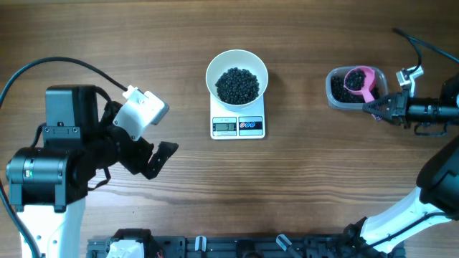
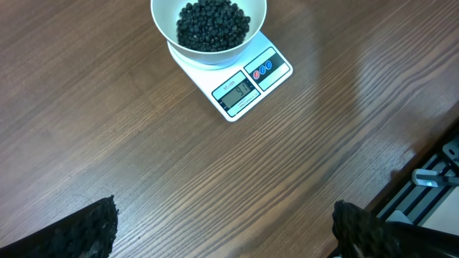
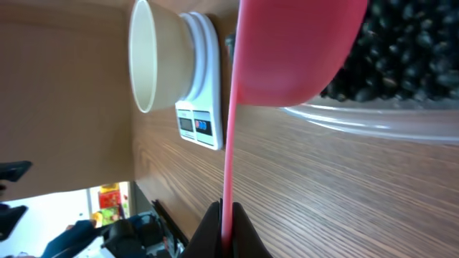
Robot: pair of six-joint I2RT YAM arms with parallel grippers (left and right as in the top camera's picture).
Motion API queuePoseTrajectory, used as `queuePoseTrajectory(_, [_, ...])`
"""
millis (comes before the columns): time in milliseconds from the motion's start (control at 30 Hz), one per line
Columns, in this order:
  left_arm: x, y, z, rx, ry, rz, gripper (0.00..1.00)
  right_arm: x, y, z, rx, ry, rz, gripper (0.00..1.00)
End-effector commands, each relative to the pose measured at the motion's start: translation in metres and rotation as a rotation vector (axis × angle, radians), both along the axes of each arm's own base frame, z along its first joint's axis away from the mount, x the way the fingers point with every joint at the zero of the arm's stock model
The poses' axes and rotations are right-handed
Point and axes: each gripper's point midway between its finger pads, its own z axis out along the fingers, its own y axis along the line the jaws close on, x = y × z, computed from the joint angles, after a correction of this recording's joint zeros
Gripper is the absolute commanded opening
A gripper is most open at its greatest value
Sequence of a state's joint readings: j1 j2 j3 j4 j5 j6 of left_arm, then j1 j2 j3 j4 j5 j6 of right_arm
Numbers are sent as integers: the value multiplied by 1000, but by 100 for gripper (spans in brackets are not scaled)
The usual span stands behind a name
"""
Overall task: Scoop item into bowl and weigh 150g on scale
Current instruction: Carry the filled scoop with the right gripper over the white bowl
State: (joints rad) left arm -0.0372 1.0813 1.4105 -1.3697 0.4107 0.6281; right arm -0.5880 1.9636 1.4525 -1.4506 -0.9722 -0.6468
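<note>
**A:** What can't you make out?

**B:** The figures on the display [image 2: 237, 92] of the scale [image 1: 238, 126] are too small to read. From the right wrist, the pink scoop [image 3: 297, 50] covers much of the clear tub [image 3: 373, 118], which runs off the edge. The bowl [image 3: 143, 57] shows only its side there. I can tell, though, that the scoop is loaded.

**A:** Where are the beans [image 1: 237, 84]?

**B:** Heaped in the white bowl, which stands on the scale mid-bench [image 1: 107, 43]. More lie in the tub to the right.

**A:** And the tools?

**B:** The right tool [image 3: 226, 233] is clamped on the scoop's handle, with the scoop's head at the tub. The left tool [image 1: 156, 156] hangs well apart from the scale with its fingers spread wide. Their tips show in the lower corners of its own view.
</note>
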Motion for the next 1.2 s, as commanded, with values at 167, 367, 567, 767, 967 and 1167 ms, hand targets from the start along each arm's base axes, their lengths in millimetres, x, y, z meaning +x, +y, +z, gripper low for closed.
queuePoseTrajectory(167, [0,-1,6,-5,-23,-16,100,14,48,22,124,-82,74,5])
queuePoseTrajectory(367, [0,-1,6,-5,-23,-16,100,17,104,37,182,-115,198,5])
queuePoseTrajectory(567, [0,-1,6,-5,-23,-16,100,12,150,45,196,-128,328,5])
queuePoseTrajectory(767, [0,-1,6,-5,-23,-16,100,11,190,53,185,-161,441,5])
queuePoseTrajectory(967, [0,-1,6,-5,-23,-16,100,21,221,35,60,-213,532,5])
queuePoseTrajectory(1167, [0,-1,6,-5,-23,-16,100,36,234,12,-110,-274,574,5])
